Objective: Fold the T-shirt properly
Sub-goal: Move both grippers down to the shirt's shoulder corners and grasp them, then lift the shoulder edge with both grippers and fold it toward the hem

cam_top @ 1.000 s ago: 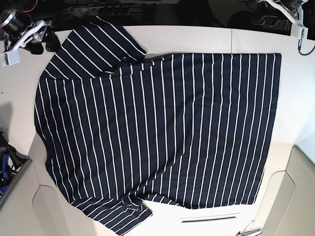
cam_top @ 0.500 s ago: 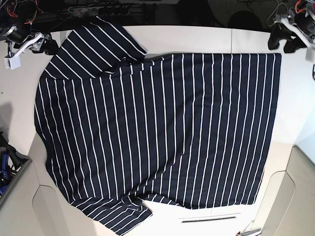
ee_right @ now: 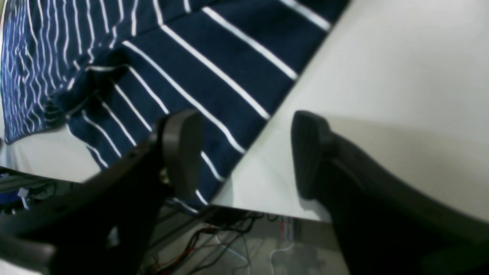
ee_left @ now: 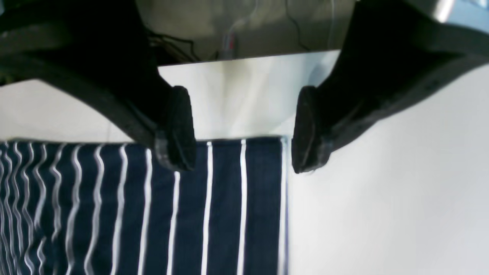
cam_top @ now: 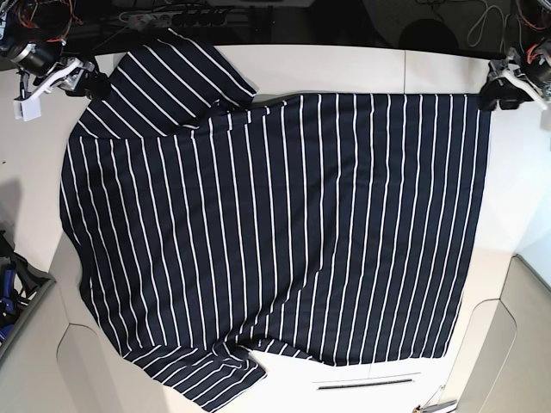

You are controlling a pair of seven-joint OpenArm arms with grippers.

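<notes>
The dark navy T-shirt [cam_top: 284,232] with thin white stripes lies spread flat on the white table [cam_top: 344,64], one sleeve at the top left and one at the bottom. My left gripper [cam_top: 493,95] is open at the shirt's top right corner. In the left wrist view the gripper [ee_left: 242,151] straddles that corner of the T-shirt [ee_left: 225,206], one fingertip [ee_left: 175,130] over the cloth and the other just off its edge. My right gripper [cam_top: 92,83] is open at the top left sleeve. In the right wrist view the gripper [ee_right: 244,152] straddles the sleeve's edge [ee_right: 214,76] by the table rim.
Cables [ee_right: 229,240] hang below the table's far edge. A dark box with blue items [cam_top: 7,297] sits at the left edge. A black slot [cam_top: 366,385] lies in the table near the front. Beige panels [cam_top: 525,344] flank the front corners.
The left gripper has moved in from the table's far corner, down to the shirt's top right corner; the right one has mostly just come down beside the top left sleeve. The shirt has not moved.
</notes>
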